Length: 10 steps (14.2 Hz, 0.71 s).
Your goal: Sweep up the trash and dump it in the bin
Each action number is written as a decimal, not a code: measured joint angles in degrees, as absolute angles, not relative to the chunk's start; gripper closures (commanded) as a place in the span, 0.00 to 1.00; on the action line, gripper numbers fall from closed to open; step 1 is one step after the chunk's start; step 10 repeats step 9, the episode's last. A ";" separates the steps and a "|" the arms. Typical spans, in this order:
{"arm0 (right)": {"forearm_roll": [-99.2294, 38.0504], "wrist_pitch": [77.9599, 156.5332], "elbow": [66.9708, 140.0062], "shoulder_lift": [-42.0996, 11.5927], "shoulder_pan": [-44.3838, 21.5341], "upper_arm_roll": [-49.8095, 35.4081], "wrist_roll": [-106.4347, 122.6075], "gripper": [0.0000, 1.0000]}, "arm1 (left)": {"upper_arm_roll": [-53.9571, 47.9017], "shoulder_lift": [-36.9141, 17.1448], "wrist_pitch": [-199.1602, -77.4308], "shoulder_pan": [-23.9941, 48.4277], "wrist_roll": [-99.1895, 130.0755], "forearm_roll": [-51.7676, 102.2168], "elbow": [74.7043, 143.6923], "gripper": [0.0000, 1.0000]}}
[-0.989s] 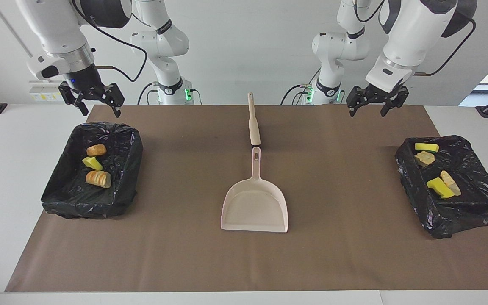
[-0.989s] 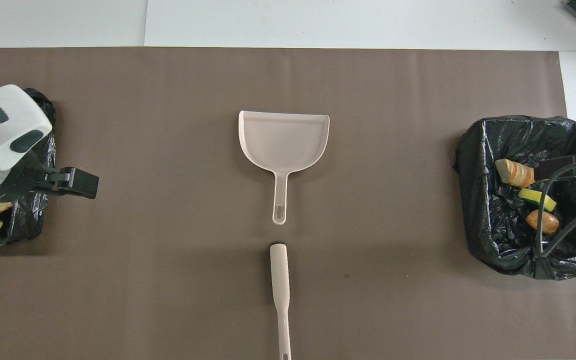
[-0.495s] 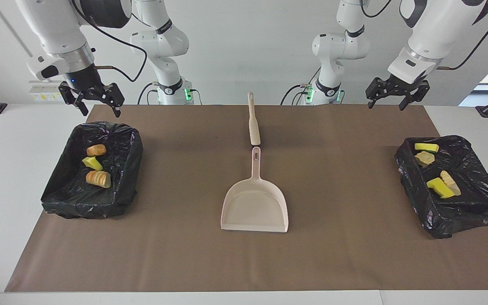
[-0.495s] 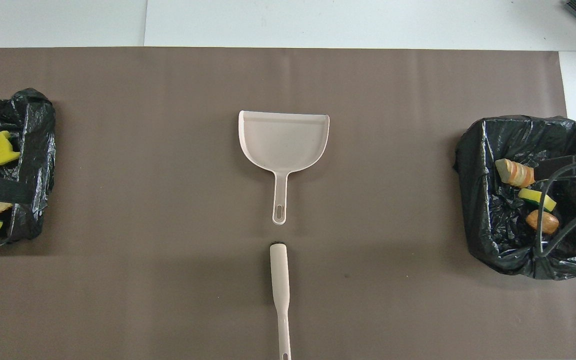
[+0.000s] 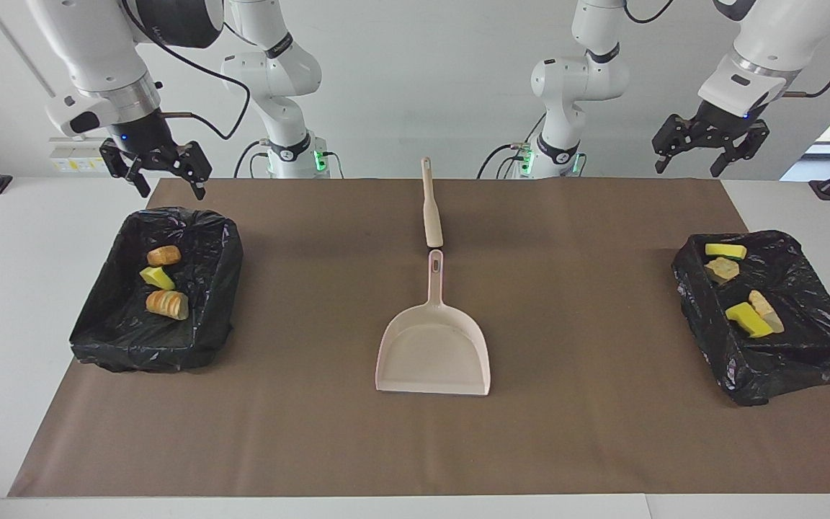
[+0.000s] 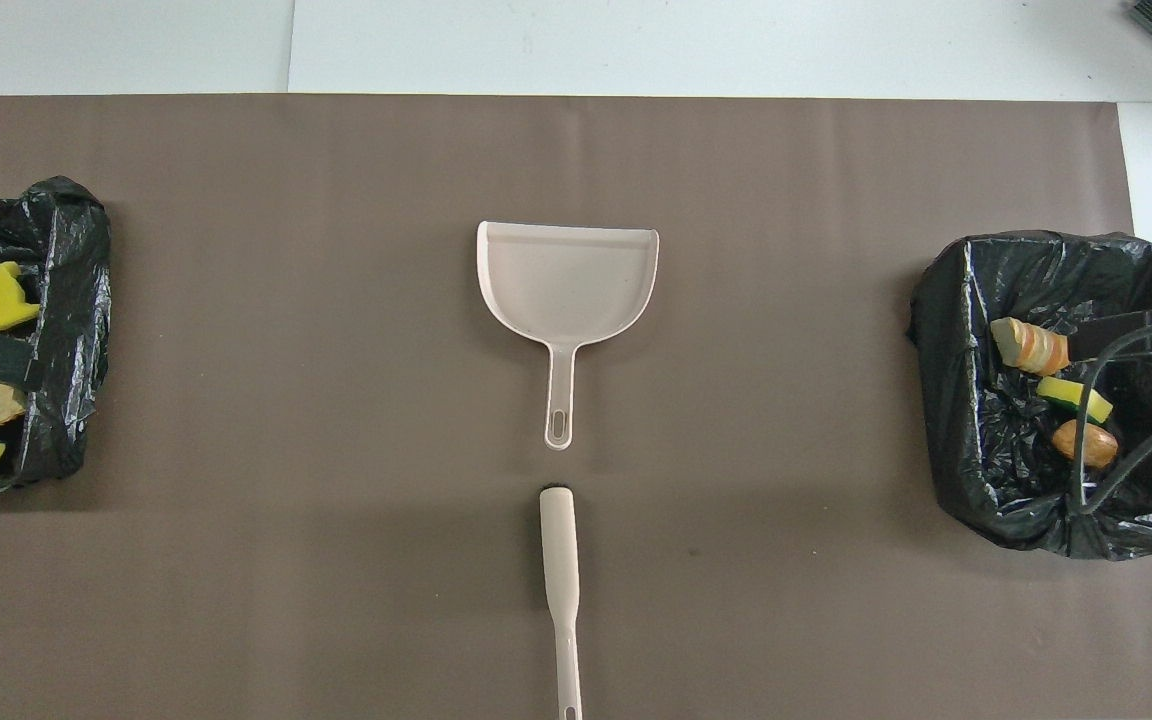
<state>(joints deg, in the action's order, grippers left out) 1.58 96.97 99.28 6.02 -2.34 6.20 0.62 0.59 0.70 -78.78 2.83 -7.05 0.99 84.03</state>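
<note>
Since the earlier frames, the left gripper (image 5: 709, 144) had been raised and carried a little farther from the middle of the table, to hang over the table's edge at the left arm's end; nothing else had been shifted. A brown mat (image 5: 566, 447) was spread over the table. Two bins lined with black bags were set on it: one bin (image 5: 782, 367) at the left arm's end, the other bin (image 5: 134, 346) at the right arm's end. A beige dustpan (image 5: 433, 349) was laid flat in the middle, its handle pointed toward the robots, with a beige brush handle (image 5: 431, 209) in line just beside it, nearer the robots. The right gripper (image 5: 159, 169) was held above its bin. Both grippers' fingers were spread, with nothing held. The trash was seen inside the bins: four chunks (image 5: 743, 292) at the left arm's end, three chunks (image 5: 161, 280) at the right arm's end.
</note>
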 measured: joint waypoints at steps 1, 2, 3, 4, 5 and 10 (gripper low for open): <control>1.58 96.97 99.28 6.02 -2.34 6.20 0.62 0.00 | 0.58 0.41 -78.23 2.39 -8.04 1.50 83.57 0.00; 1.58 96.97 99.28 6.02 -2.34 6.20 0.62 0.00 | 0.57 0.48 -77.79 2.06 -9.24 1.65 83.35 0.00; 1.58 96.97 99.28 6.02 -2.34 6.20 0.62 0.00 | 0.60 0.65 -77.64 1.83 -10.18 1.70 83.30 0.00; 1.58 96.97 99.28 6.02 -2.34 6.20 0.62 0.00 | 0.64 0.85 -77.63 1.76 -10.69 1.74 83.30 0.00; 1.58 96.97 99.28 6.02 -2.34 6.20 0.62 0.00 | 0.64 0.98 -77.81 1.76 -10.86 1.77 83.29 0.00; 1.58 96.97 99.29 6.02 -2.34 6.20 0.62 0.00 | 0.58 0.97 -79.14 1.76 -10.86 1.78 83.26 0.00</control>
